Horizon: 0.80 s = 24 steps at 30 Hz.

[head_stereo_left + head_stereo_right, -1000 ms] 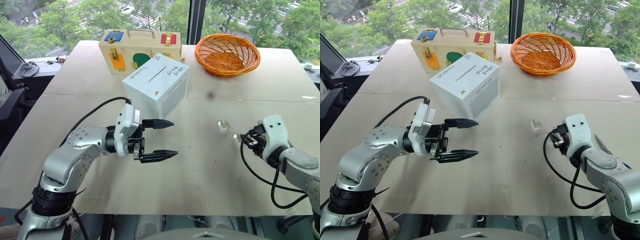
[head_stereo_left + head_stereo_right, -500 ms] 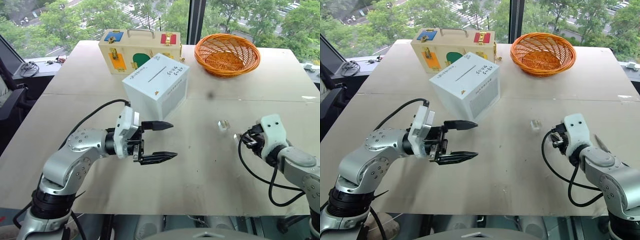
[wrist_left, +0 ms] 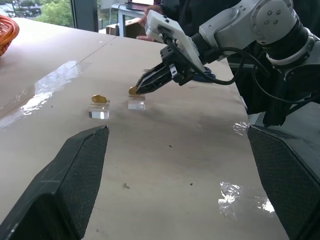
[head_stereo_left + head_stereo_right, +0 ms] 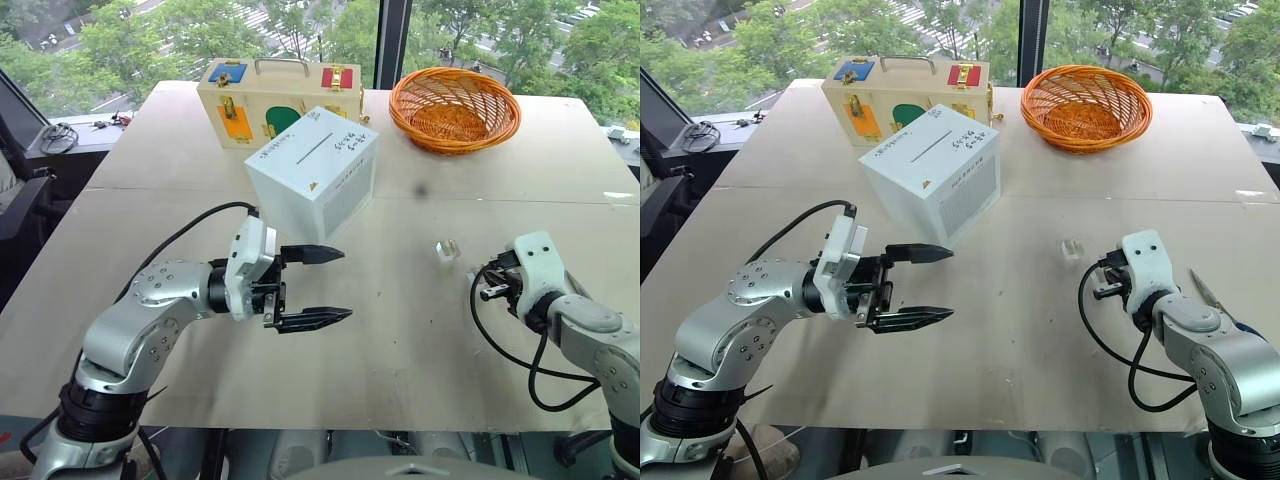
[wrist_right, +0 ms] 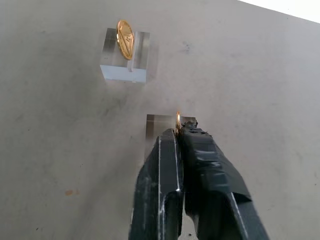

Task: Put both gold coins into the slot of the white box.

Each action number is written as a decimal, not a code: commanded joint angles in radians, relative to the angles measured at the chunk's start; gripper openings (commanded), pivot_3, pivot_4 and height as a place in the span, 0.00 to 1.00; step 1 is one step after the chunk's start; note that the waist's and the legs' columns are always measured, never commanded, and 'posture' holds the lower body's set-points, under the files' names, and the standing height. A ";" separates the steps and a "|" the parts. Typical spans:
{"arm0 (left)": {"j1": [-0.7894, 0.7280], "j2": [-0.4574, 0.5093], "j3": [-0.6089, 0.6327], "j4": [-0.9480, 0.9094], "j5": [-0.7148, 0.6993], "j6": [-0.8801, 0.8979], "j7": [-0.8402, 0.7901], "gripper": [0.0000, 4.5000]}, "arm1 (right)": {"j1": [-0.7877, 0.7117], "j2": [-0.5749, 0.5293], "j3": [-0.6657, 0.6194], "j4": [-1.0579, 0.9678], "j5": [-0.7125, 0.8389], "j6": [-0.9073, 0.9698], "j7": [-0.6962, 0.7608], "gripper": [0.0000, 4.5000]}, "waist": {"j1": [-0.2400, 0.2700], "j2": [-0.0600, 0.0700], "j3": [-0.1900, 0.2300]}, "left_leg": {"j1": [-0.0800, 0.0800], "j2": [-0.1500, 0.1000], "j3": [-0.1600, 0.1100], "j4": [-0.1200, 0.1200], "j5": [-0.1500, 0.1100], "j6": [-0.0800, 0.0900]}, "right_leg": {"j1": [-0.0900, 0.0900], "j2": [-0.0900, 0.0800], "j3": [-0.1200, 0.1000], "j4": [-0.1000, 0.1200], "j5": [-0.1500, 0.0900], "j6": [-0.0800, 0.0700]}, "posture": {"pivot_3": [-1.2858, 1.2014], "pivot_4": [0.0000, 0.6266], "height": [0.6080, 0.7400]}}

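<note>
White box (image 4: 312, 170) w/ black handwriting, dark slot (image 4: 314, 149). Gold coins (image 3: 99, 99) on clear blocks (image 3: 99, 109). Orange wicker basket (image 4: 455, 108). Pale wood case (image 4: 277, 98) behind box: blue, red, orange, green patches.

Bare table (image 4: 400, 330) lies open between white box (image 4: 312, 185) and clear blocks (image 4: 447, 249).

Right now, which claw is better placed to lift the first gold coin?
The right claw. It is shut on a gold coin at its clear block. The left claw hangs open near the white box, away from both coins.
</note>
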 commanded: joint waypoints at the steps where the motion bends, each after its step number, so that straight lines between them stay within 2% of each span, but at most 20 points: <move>1: 0.002 0.007 0.026 -0.024 -0.002 -0.024 -0.004 1.00 | -0.006 -0.003 -0.002 -0.016 -0.017 -0.014 0.014 0.01 | 0.000 0.000 0.000 | 0.000 0.000 0.000 0.000 0.000 0.000 | 0.000 0.000 0.000 0.000 0.000 0.000 | 0.52 0.24 1.00; 6: -0.010 -0.003 0.029 -0.023 -0.030 0.005 0.018 1.00 | -0.004 -0.007 -0.036 -0.043 -0.014 -0.018 0.040 0.01 | 0.000 0.000 0.000 | 0.000 0.000 0.000 0.000 0.000 0.000 | 0.000 0.000 0.000 0.000 0.000 0.000 | 0.52 0.24 1.00; 10: -0.076 -0.024 0.044 -0.016 -0.133 0.115 0.090 1.00 | 0.020 -0.025 -0.104 -0.100 0.036 -0.062 0.123 0.01 | 0.002 0.000 0.000 | 0.000 0.000 0.000 0.000 0.000 0.000 | 0.000 0.000 0.000 0.000 0.000 0.001 | 0.52 0.24 1.00; 13: -0.149 -0.053 0.037 -0.001 -0.181 0.179 0.150 1.00 | 0.029 -0.001 -0.226 -0.163 0.182 -0.096 0.230 0.01 | 0.001 0.000 0.000 | -0.001 0.000 -0.001 0.000 0.000 0.000 | 0.000 0.000 -0.001 0.000 -0.001 0.002 | 0.52 0.24 1.00; 16: -0.251 -0.091 0.032 0.053 -0.288 0.279 0.179 1.00 | -0.021 -0.006 -0.328 -0.207 0.421 -0.101 0.290 0.01 | 0.000 0.000 0.001 | -0.001 0.000 -0.001 0.000 0.000 0.000 | 0.000 0.001 0.000 0.000 -0.001 0.002 | 0.52 0.24 1.00; 17: -0.277 -0.100 0.025 0.066 -0.299 0.295 0.176 0.91 | -0.043 -0.014 -0.338 -0.209 0.489 -0.102 0.286 0.00 | -0.002 -0.001 0.001 | 0.000 0.000 -0.001 0.001 0.000 0.000 | 0.000 0.001 0.000 0.000 -0.001 0.002 | 0.52 0.24 1.00; 18: -0.297 -0.111 0.016 0.078 -0.299 0.302 0.172 0.88 | -0.065 -0.023 -0.338 -0.208 0.543 -0.106 0.273 0.00 | -0.005 -0.001 0.001 | 0.000 0.000 -0.001 0.001 0.000 0.000 | 0.001 0.001 0.000 0.001 -0.001 0.002 | 0.52 0.24 1.00; 19: -0.317 -0.123 0.005 0.088 -0.293 0.305 0.172 0.81 | -0.087 -0.037 -0.331 -0.208 0.597 -0.111 0.259 0.00 | -0.007 -0.001 0.001 | 0.001 0.000 -0.001 0.001 0.000 0.000 | 0.001 0.002 0.000 0.001 -0.001 0.002 | 0.52 0.24 1.00; 21: -0.354 -0.150 -0.016 0.113 -0.284 0.310 0.169 0.61 | -0.129 -0.069 -0.307 -0.207 0.688 -0.129 0.227 0.00 | -0.009 -0.001 0.001 | 0.001 -0.001 -0.001 0.001 0.000 0.000 | 0.001 0.002 0.000 0.001 -0.001 0.002 | 0.52 0.24 1.00; 24: -0.400 -0.179 -0.043 0.150 -0.277 0.319 0.142 0.61 | -0.182 -0.116 -0.265 -0.200 0.810 -0.169 0.168 0.00 | -0.010 -0.001 0.001 | 0.000 -0.001 -0.001 0.000 0.000 0.000 | 0.001 0.002 0.000 0.001 0.001 -0.001 | 0.52 0.24 1.00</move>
